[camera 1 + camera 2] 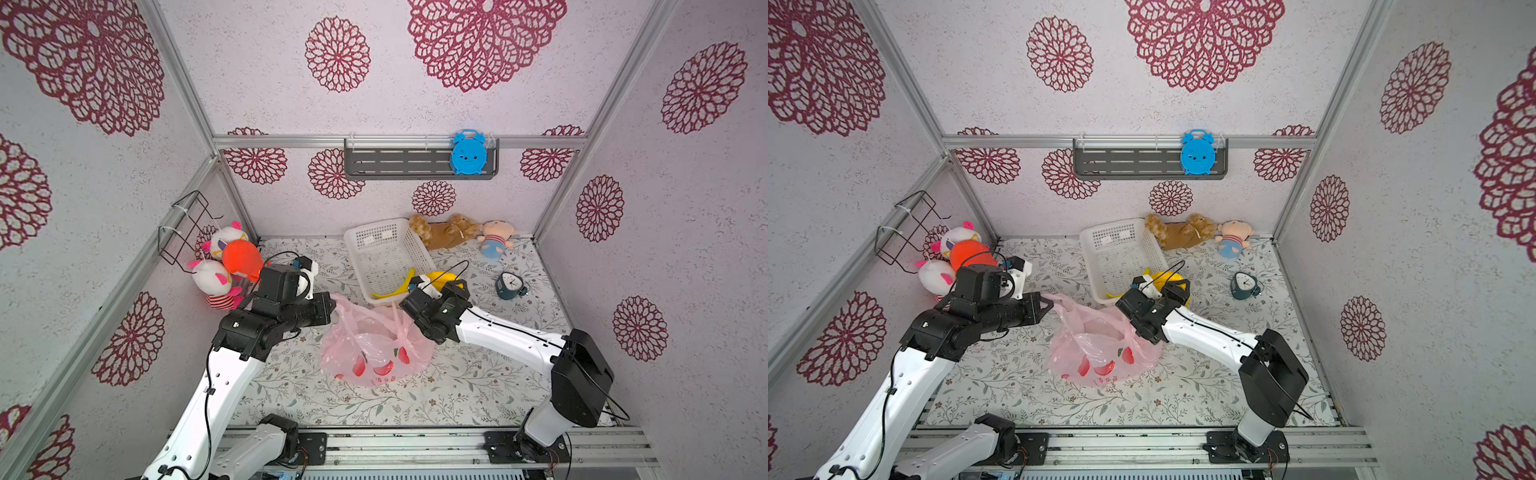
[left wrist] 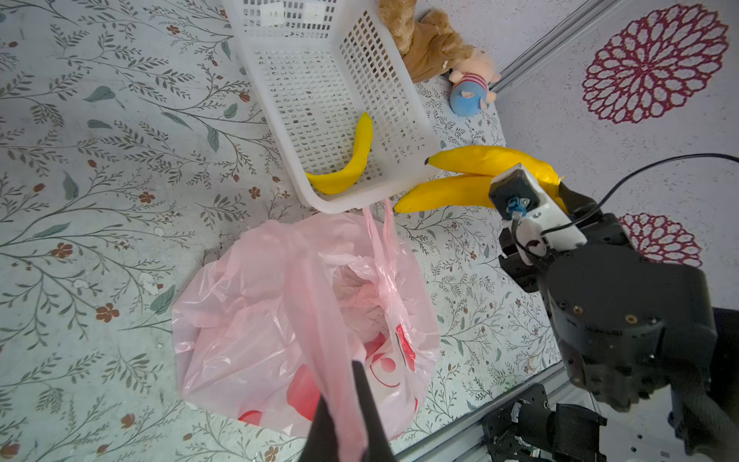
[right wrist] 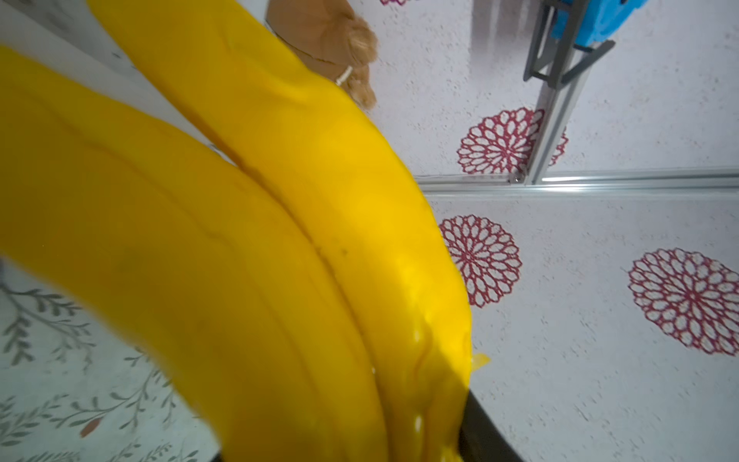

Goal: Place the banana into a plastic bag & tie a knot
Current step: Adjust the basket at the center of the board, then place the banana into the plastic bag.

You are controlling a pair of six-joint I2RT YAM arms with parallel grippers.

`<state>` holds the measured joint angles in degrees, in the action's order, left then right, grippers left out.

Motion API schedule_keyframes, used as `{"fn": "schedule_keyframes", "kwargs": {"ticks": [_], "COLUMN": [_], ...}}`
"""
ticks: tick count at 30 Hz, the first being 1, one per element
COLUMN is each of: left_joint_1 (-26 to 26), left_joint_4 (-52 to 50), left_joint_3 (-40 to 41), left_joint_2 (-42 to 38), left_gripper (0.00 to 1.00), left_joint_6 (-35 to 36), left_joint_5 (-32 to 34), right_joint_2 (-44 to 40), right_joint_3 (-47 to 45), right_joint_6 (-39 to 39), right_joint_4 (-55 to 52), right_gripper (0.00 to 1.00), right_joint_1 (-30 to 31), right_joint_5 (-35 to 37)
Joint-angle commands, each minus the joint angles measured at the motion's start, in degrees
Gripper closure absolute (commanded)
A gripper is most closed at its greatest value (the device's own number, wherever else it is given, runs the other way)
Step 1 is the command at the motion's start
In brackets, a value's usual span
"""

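Pink bag (image 1: 376,353) slumps in the middle of the table (image 1: 478,395), mouth gaping upward, handles untied. Just beyond sits the white basket (image 1: 376,232), a spare banana (image 2: 356,160) lying inside. And the banana pair (image 2: 476,176) is aloft by the basket's near right corner, just beyond the bag's mouth, with the right gripper (image 1: 451,286) clamped on one end. Left gripper (image 1: 330,306) pinches one handle (image 2: 316,312) tight, up and left, likely to hold the mouth open for the drop.

Leaf-print tabletop (image 1: 478,386) — pink plastic bag (image 1: 374,349), white mesh basket (image 1: 417,248), dark alarm clock (image 1: 510,286), brown plush (image 1: 444,230), small doll (image 1: 495,239)
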<state>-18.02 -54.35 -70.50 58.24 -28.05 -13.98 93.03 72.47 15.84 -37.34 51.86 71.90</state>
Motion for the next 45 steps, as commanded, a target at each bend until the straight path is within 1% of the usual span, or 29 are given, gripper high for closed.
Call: {"fn": "schedule_keyframes", "kwargs": {"ticks": [1,7,10,12,16,21,22,27,30,33,36,38,41,45], "left_joint_1": [-0.57,-0.59,-0.58,-0.6,-0.6,-0.61,-0.61,-0.59,-0.68,-0.63,-0.66,-0.68,-0.63,-0.68], "left_joint_4": [0.73,0.49,0.65,0.56,0.56,0.67,0.72,0.7,0.68,1.09,2.1,2.38,1.46,1.74], "left_joint_3": [-0.54,0.38,0.8,0.93,0.98,0.89,1.02,1.07,0.72,0.45,0.76,0.89,0.41,0.08], "left_joint_2": [-0.11,-0.55,-1.1,-1.35,-1.7,-1.64,-1.64,-1.89,-1.81,-2.14,-3.49,-4.56,-5.95,-7.58], "left_gripper": [1.0,1.0,1.0,1.0,1.0,1.0,1.0,1.0,1.0,1.0,1.0,1.0,1.0,1.0], "left_joint_6": [1.32,1.56,1.56,1.44,1.26,1.36,1.34,1.76,1.9,1.63,0.96,0.43,0.04,-0.4], "left_joint_5": [-0.46,0.36,0.85,0.97,1.04,-0.13,-0.31,-0.53,-1.31,-3.31,-4.97,-5.05,-4.27,-3.86], "right_joint_2": [-5.74,-14.26,-14.67,-13.64,-10.16,-2.6,-1.24,3.8,6.12,8.86,11.9,14.98,18.45,20.78], "right_joint_3": [4.38,1.08,-0.84,-1.27,-1.31,4.79,6.2,8.92,10.87,15.24,19.81,24.28,28.79,33.17], "right_joint_6": [-4.65,1.71,5.3,6.68,8.82,9.59,9.97,13.81,15.15,15.26,14.88,12.14,7.76,3.08], "right_joint_4": [-0.8,7.42,11.71,12.35,11.64,6.19,5.3,4.9,3.48,-1.38,-6.74,-12.36,-19.8,-24.27], "right_gripper": [1.0,1.0,1.0,1.0,1.0,1.0,1.0,1.0,1.0,1.0,1.0,1.0,1.0,1.0], "right_joint_1": [3.29,10.8,14.0,15.45,16.78,16.87,18.5,20.14,20.28,20.18,19.04,17.78,14.94,12.0], "right_joint_5": [0.48,-12.31,-14.73,-16.48,-17.76,-18.36,-19.07,-17.63,-19.37,-24.72,-31.74,-36.58,-41.6,-51.85]}}
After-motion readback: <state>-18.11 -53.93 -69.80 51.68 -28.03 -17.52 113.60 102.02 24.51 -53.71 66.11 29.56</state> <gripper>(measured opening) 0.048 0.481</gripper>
